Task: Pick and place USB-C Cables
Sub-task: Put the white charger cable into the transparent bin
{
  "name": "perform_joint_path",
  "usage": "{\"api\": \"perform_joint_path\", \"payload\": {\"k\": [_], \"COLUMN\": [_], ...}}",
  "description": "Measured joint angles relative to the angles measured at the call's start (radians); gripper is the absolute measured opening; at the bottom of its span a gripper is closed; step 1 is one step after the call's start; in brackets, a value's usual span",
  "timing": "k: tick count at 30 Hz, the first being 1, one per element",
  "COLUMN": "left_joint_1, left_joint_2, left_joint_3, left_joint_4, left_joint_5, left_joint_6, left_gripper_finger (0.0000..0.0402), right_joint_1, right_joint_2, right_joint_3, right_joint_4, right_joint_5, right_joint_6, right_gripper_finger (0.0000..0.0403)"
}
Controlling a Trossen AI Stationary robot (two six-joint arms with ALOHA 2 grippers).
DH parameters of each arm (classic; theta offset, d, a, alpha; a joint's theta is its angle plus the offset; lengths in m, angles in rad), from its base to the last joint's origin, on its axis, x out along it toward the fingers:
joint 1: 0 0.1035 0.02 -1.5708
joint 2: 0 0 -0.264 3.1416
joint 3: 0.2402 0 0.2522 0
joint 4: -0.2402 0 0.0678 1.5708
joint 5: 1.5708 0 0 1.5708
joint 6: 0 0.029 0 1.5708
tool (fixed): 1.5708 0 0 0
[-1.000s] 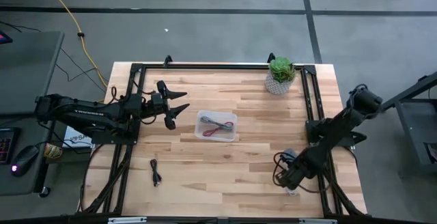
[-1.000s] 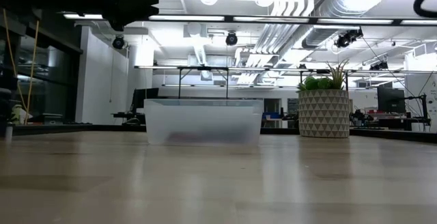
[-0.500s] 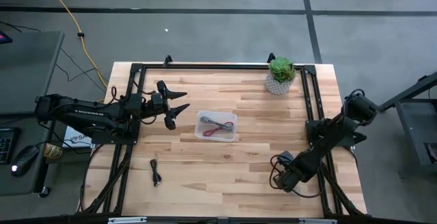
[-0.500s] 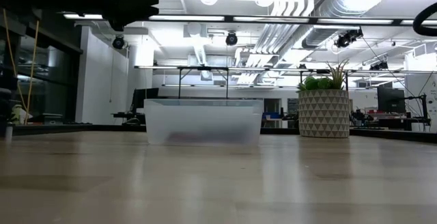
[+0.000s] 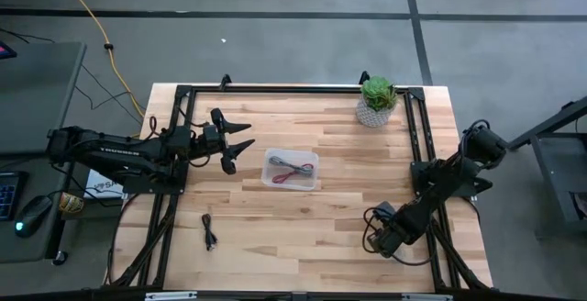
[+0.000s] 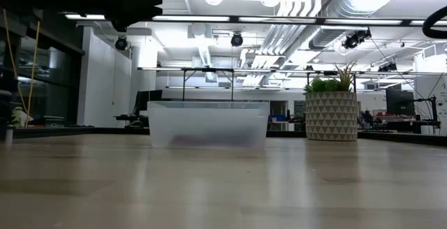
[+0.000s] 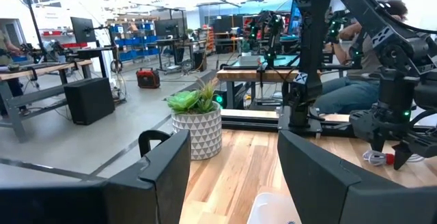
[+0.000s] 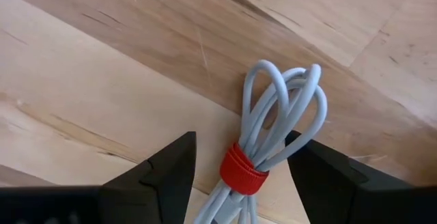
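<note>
A white USB-C cable bundle with a red tie (image 8: 270, 125) lies flat on the wood near the table's near right corner. My right gripper (image 8: 239, 176) points down over it, open, one finger on each side of the red tie (image 8: 242, 171). In the high view the right gripper (image 5: 381, 237) hides that cable. A dark red and a grey cable (image 5: 290, 170) lie in the clear bin (image 5: 272, 159) at mid-table. A black cable (image 5: 209, 232) lies at the near left. My left gripper (image 5: 246, 136) hangs level and open, left of the bin.
A potted plant (image 5: 377, 99) stands at the far right. A black frame (image 5: 180, 154) runs along the table's sides. The yellow cord (image 5: 87, 16) hangs down from above beyond the table. Bare wood spreads between the bin and the near edge.
My right gripper has sunk a little toward the white cable and has then kept still, its fingers as wide apart as before. The cables and the bin lie where they were.
</note>
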Motion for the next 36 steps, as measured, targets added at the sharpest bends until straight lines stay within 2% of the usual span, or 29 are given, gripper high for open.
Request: {"api": "perform_joint_path", "payload": {"k": [10,29,32,36], "left_joint_1": [0.0,0.0,0.0,0.0], "left_joint_2": [0.0,0.0,0.0,0.0], "left_joint_3": [0.0,0.0,0.0,0.0], "left_joint_4": [0.0,0.0,0.0,0.0], "left_joint_5": [0.0,0.0,0.0,0.0], "left_joint_6": [0.0,0.0,0.0,0.0], "left_gripper_finger": [0.02,0.02,0.02,0.02], "right_joint_1": [0.0,-0.001,-0.001,-0.001], "right_joint_2": [0.0,-0.001,-0.001,-0.001], "right_joint_3": [0.0,-0.001,0.0,0.0], "right_joint_4": [-0.01,-0.012,-0.012,-0.011], "right_joint_5": [0.0,0.001,0.001,0.001], "right_joint_6": [0.0,-0.035,-0.046,-0.049], "right_gripper_finger": [0.0208,0.0038,0.0026,0.0029]}}
